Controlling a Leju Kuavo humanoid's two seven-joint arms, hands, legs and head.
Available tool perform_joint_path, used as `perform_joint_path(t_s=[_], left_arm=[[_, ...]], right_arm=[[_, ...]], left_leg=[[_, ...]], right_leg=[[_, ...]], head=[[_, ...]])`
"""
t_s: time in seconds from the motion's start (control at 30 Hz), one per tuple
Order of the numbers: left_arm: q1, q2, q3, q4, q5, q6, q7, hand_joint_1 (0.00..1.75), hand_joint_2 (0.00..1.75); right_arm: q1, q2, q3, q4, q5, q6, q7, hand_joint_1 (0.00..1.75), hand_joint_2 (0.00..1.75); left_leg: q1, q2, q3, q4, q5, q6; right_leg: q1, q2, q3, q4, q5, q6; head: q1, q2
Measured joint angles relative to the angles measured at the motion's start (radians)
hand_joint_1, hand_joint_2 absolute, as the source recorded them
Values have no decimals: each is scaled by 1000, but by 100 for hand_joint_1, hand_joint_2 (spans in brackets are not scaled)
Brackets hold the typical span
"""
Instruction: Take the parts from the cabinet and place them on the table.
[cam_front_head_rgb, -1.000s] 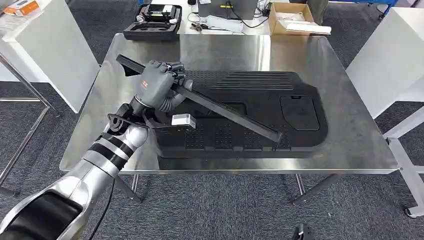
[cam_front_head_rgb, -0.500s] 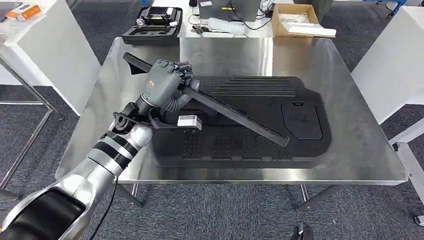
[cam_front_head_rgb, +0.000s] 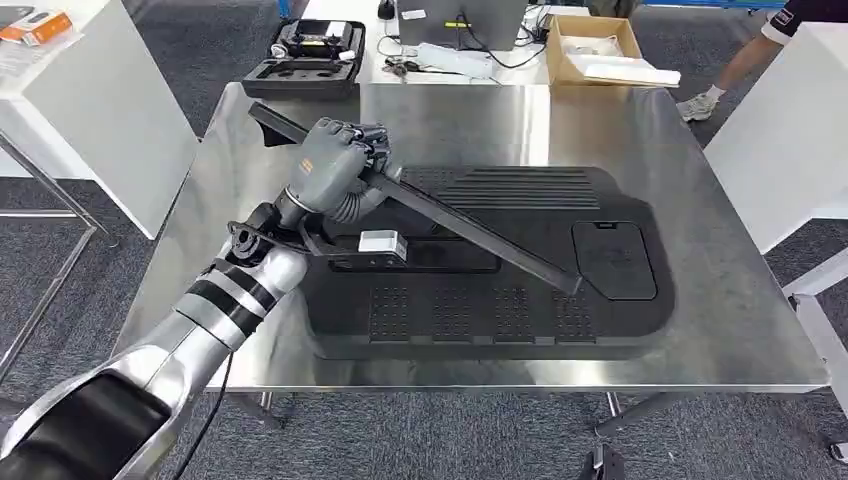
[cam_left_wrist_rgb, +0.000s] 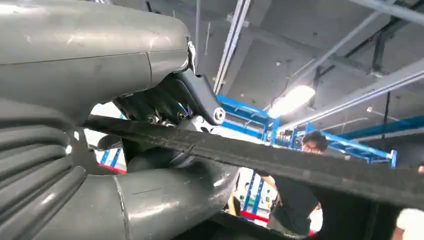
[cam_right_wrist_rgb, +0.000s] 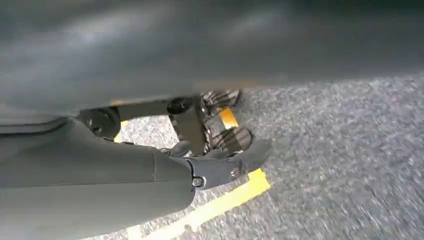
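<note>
A large black ribbed panel (cam_front_head_rgb: 600, 300) lies flat on the steel table (cam_front_head_rgb: 720, 330). My left hand (cam_front_head_rgb: 325, 165) grips a long black bar (cam_front_head_rgb: 480, 235) near its far end. The bar slants across and just above the panel, its other end toward the panel's right middle. In the left wrist view the same bar (cam_left_wrist_rgb: 300, 167) runs between the thumb and the darker fingers (cam_left_wrist_rgb: 160, 105). My right hand (cam_right_wrist_rgb: 215, 145) hangs over grey carpet with a yellow line, fingers loosely apart and holding nothing.
Beyond the table lie an open black case (cam_front_head_rgb: 305, 50) and a cardboard box (cam_front_head_rgb: 600, 45). White cabinets stand at the left (cam_front_head_rgb: 90, 110) and right (cam_front_head_rgb: 780, 130). A person's leg (cam_front_head_rgb: 730, 70) shows at the far right, and a person (cam_left_wrist_rgb: 300, 200) appears in the left wrist view.
The whole picture has shifted, so the camera has moved: the table and panel sit lower and larger. My left hand still holds the bar over the panel in much the same pose.
</note>
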Motion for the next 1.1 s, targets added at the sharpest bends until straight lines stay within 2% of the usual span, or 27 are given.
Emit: perform_joint_path(t_s=[0.03, 0.13, 0.17, 0.2, 0.23, 0.3, 0.33, 0.37, 0.4, 0.43, 0.53, 0.63, 0.8, 0.97, 1.1], left_arm=[[-7, -2, -3, 1, 1, 0, 1, 175, 175], [-9, -6, -13, 6, 2, 0, 4, 175, 175], [-7, -6, -18, 10, 5, 0, 6, 175, 175], [-6, -6, -23, 14, 10, 0, 8, 175, 175], [-7, -7, -27, 16, 13, 0, 10, 175, 175], [-12, -16, -38, 21, 27, -12, 17, 175, 175], [-17, -19, -45, 24, 35, -21, 21, 175, 175], [-21, -22, -50, 29, 41, -33, 29, 175, 175], [-25, -24, -58, 34, 43, -41, 33, 175, 175], [-26, -24, -63, 38, 43, -44, 37, 175, 175], [-29, -29, -74, 48, 48, -54, 50, 175, 175], [-41, -40, -90, 69, 64, -96, 85, 175, 175], [-63, -71, -116, 124, 76, -132, 115, 175, 175], [-89, -102, -140, 190, 77, -158, 130, 175, 175], [-91, -104, -141, 192, 77, -159, 130, 175, 175]], right_arm=[[-1, 3, 0, 0, 0, 1, 0, 0, 0], [-1, 5, 0, 0, 0, 1, 0, 0, 0], [1, 7, 0, 0, 0, 1, 0, 0, 0], [2, 7, 0, 0, 0, 1, 0, 0, 0], [2, 7, 0, 0, 0, 1, 0, 0, 0], [0, 7, -1, 0, 3, 1, 0, 0, 0], [0, 7, -1, 0, 3, 2, 0, 0, 0], [-2, 8, -1, 0, 3, 2, 0, 0, 0], [-1, 9, -1, 0, 3, 3, 2, 0, 0], [-1, 12, -2, 0, 4, 3, 2, 0, 0], [-1, 14, -3, 0, 5, 3, 2, 0, 0], [0, 13, -7, 0, 5, 4, 2, 0, 0], [0, 15, -8, 0, 6, 7, 7, 0, 0], [0, 21, -8, 0, 13, 7, 14, 0, 0], [0, 21, -8, 0, 13, 7, 15, 0, 0]], left_leg=[[1, 0, 1, 0, -4, 7], [0, -1, 3, 0, -13, 15], [0, -3, 5, 0, -15, 15], [0, -4, 8, 1, -18, 14], [1, -5, 13, 1, -22, 12], [1, -9, 25, 1, -31, 6], [-5, -11, 27, 1, -36, -1], [-11, -13, 26, 7, -44, -6], [-15, -12, 27, 11, -50, 4], [-14, -11, 29, 9, -48, 22], [-11, -5, 35, 3, -50, 19], [-10, -1, 38, -1, -51, 15], [-6, 1, 39, -3, -53, -4], [-9, 0, 39, -3, -52, -5], [-9, 0, 39, -3, -52, -5]], right_leg=[[-1, 0, -28, 52, -18, 4], [-7, 0, -177, 291, -84, 5], [-10, 0, -210, 326, -82, 11], [-12, 0, -214, 304, -59, 21], [-14, -1, -194, 239, -21, 32], [-15, -7, -115, 54, 66, 48], [-13, -11, -86, -6, 85, 44], [-7, -8, -74, -18, 88, 29], [-15, -8, -73, -20, 90, 26], [-12, -8, -72, -17, 89, 26], [-7, -2, -72, -17, 87, 22], [-5, 1, -72, -17, 84, 18], [-3, 2, -72, -16, 83, 15], [-3, 2, -70, -16, 83, 15], [-3, 2, -70, -16, 83, 15]], head=[[6, 0], [6, 0], [6, 0], [6, 0], [6, 0], [7, 0], [8, 0], [6, 0], [4, 0], [2, 0], [2, 0], [2, 0], [3, 0], [3, 0], [3, 0]])
